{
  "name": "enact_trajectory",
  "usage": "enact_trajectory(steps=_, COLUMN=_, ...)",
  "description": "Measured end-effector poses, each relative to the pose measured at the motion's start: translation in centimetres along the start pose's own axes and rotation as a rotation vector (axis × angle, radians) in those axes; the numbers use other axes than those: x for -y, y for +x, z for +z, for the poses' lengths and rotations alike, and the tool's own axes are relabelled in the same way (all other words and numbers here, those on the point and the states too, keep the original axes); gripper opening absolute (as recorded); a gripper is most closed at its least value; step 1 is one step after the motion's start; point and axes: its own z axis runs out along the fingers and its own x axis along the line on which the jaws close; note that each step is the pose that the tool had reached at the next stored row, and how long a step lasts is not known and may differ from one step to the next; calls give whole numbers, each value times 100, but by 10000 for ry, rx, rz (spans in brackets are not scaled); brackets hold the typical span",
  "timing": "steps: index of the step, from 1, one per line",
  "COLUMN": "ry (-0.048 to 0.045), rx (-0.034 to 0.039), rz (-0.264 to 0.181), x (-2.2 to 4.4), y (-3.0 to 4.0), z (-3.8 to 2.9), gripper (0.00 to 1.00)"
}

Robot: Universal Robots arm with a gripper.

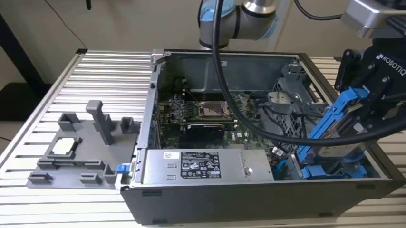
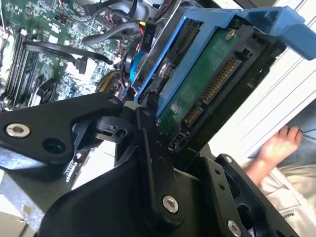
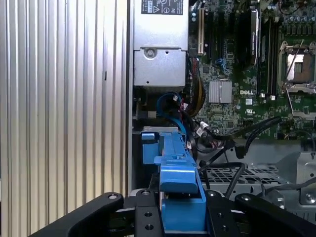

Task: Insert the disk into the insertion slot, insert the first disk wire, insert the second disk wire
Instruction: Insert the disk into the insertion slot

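Where the ribbed aluminium table [image 1: 95, 66] carries a matte grey moulded fixture [image 1: 76, 147] at the exterior view's left, the open steel computer case [image 1: 254, 199] sits mid-frame. Rightward stands the perforated grey insertion slot [image 1: 286, 121]. Just beside it is the disk [image 1: 339, 114], a flat slab in glossy blue plastic, pinched by the gripper [image 1: 371, 116] over the case's right end. Its long axis tilts steeply, lower end pointing down into the case.

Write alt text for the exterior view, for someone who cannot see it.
A pincer grips a tilted, blue-framed disk over an open computer case, at the exterior view's right. The case sits on a slatted metal table, with a grey tray on the exterior view's left.
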Motion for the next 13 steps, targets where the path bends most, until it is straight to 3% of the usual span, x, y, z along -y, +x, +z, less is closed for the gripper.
enact_trajectory(steps=5, ry=0, rx=91, rz=-9, x=14, y=-1, z=50, gripper=33)
enact_trajectory(steps=13, ry=2, rx=92, rz=-34, x=30, y=0, z=135, gripper=33)
